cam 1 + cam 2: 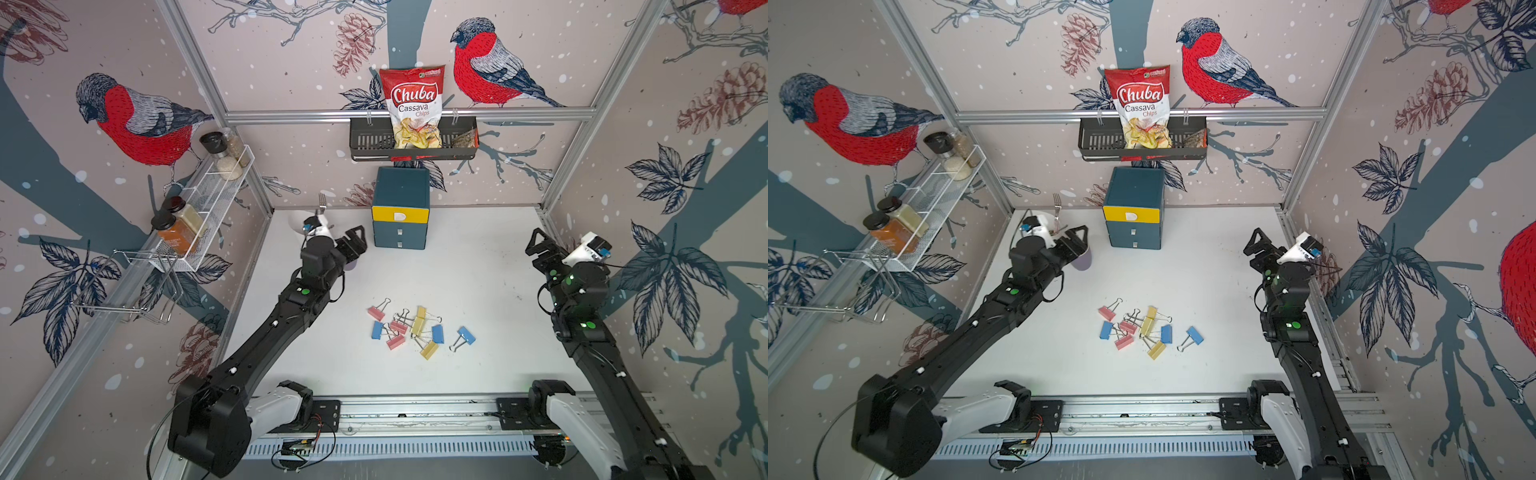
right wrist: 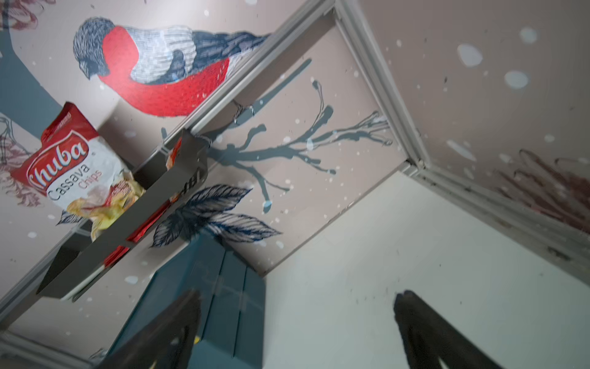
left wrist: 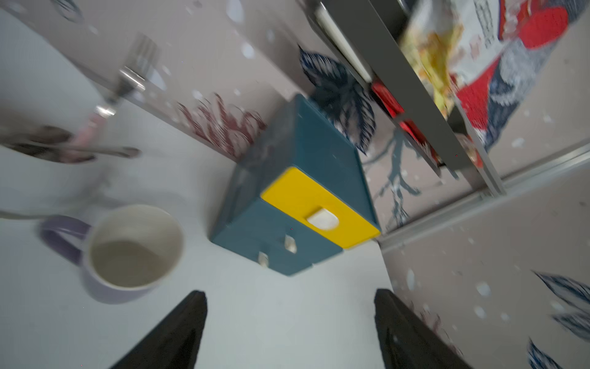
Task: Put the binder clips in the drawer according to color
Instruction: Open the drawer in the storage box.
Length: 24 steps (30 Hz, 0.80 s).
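Note:
Several pink, blue and yellow binder clips (image 1: 415, 328) (image 1: 1146, 330) lie in a loose pile mid-table, with one blue clip (image 1: 466, 334) a little apart to the right. The teal drawer chest (image 1: 401, 208) (image 1: 1133, 208) (image 3: 297, 204) (image 2: 220, 287) stands at the back wall; all its drawers look shut and the top front is yellow. My left gripper (image 1: 355, 241) (image 1: 1077, 239) (image 3: 290, 297) hovers open and empty just left of the chest. My right gripper (image 1: 538, 243) (image 1: 1258, 243) (image 2: 297, 297) is open and empty at the right, well away from the chest and the clips.
A purple mug (image 3: 134, 252) (image 1: 1081, 259) sits just beneath my left gripper. A fork (image 1: 322, 201) stands behind it. Above the chest, a black wall basket (image 1: 365, 143) holds a chips bag (image 1: 413, 99). A white spice rack (image 1: 216, 195) hangs on the left wall.

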{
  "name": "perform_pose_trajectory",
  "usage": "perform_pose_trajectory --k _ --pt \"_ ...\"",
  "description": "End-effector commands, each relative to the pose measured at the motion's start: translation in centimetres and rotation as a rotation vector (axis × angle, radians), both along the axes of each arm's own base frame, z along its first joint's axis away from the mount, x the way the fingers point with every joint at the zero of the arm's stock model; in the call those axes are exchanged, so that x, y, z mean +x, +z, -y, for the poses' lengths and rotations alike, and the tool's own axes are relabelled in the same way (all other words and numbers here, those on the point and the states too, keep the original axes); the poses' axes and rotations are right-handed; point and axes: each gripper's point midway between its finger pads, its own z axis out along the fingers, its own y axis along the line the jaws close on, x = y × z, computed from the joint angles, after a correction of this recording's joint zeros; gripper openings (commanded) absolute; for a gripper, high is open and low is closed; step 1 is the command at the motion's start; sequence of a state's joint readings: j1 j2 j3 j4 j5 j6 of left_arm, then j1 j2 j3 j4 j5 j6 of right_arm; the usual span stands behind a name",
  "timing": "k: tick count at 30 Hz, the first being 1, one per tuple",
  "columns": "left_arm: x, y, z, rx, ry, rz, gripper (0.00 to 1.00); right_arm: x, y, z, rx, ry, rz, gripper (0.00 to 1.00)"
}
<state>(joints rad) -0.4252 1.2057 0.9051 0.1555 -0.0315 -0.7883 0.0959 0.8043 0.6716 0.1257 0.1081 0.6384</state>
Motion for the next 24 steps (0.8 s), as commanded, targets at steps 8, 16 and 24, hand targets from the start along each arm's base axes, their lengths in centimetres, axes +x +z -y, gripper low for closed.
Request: perform_pose_trajectory --k 8,16,24 --pt "3.2 -4.3 7.9 -0.378 -0.15 -0.197 0.76 -2.2 -2.5 -8.8 0.032 0.34 -0.203 0.89" --pt "6.6 -5.5 9.8 -0.56 -0.12 -0.201 0.74 -3.4 -3.2 -11.6 0.048 0.475 -0.212 0.88" --pt "8.9 -5.4 10.2 -0.698 -0.092 -0.161 0.74 -3.7 -3.2 -11.8 0.039 0.487 -0.215 0.87"
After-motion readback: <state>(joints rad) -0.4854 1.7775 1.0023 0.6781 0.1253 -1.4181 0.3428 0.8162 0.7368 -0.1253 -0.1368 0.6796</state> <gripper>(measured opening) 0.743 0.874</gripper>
